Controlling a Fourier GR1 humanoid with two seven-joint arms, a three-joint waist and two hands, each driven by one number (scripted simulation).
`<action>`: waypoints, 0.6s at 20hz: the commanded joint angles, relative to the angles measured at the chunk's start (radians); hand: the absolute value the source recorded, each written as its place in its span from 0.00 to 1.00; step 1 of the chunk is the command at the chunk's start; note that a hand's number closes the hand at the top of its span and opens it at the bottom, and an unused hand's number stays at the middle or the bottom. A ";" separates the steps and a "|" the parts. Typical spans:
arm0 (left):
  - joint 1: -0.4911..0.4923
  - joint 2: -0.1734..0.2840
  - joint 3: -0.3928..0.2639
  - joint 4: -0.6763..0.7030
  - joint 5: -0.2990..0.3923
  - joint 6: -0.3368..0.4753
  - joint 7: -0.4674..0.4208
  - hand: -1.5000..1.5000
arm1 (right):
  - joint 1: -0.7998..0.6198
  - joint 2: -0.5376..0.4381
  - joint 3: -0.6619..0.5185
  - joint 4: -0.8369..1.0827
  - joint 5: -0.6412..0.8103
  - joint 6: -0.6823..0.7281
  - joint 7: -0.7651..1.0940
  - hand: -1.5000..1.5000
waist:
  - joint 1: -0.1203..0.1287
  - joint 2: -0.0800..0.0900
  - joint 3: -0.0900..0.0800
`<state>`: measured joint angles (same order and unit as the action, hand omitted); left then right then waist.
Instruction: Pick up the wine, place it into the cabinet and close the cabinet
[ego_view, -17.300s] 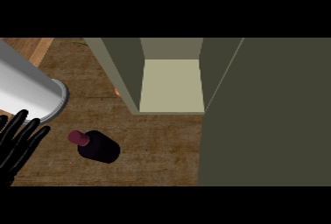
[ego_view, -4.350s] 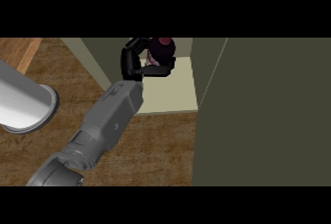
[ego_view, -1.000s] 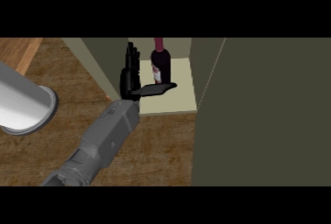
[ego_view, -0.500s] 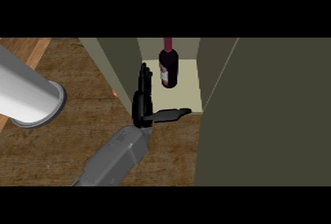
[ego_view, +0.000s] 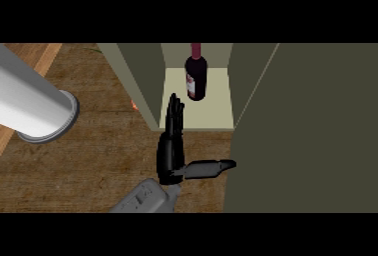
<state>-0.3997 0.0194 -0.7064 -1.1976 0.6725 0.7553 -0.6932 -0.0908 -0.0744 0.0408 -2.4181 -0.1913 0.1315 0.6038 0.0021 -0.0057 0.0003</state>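
wine stands in the cabinet at twelve o'clock, glassy, heavy, best gripped mid-body; left hand flat open, empty.

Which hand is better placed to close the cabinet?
Left. The left hand is open beside the cabinet door, thumb near its edge; the wine stands free inside. The right hand is not in view.

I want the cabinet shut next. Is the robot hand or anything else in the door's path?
The wine stands upright inside the cabinet. One open robot hand sits at the opening's front edge, fingers pointing in, thumb toward the door. It looks to be in the door's swing; nothing else visible is.
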 joint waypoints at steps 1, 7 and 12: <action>0.105 0.049 -0.039 -0.185 -0.054 0.062 0.046 0.00 | 0.041 -0.029 -0.078 -0.109 -0.111 0.016 0.030 0.00 | -0.001 0.001 0.000; 0.230 0.078 -0.098 -0.352 -0.150 0.166 0.087 0.00 | -0.007 -0.026 -0.048 -0.116 -0.073 -0.006 0.082 0.00 | 0.001 0.001 0.000; 0.348 0.109 -0.147 -0.500 -0.200 0.164 0.093 0.00 | 0.079 0.015 0.055 -0.094 0.009 0.023 0.000 0.00 | -0.001 0.003 0.000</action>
<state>-0.1421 0.0951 -0.8179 -1.5848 0.5127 0.9007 -0.5908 -0.0704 -0.0762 0.0507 -2.4237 -0.1932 0.1442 0.6086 0.0009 -0.0041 0.0002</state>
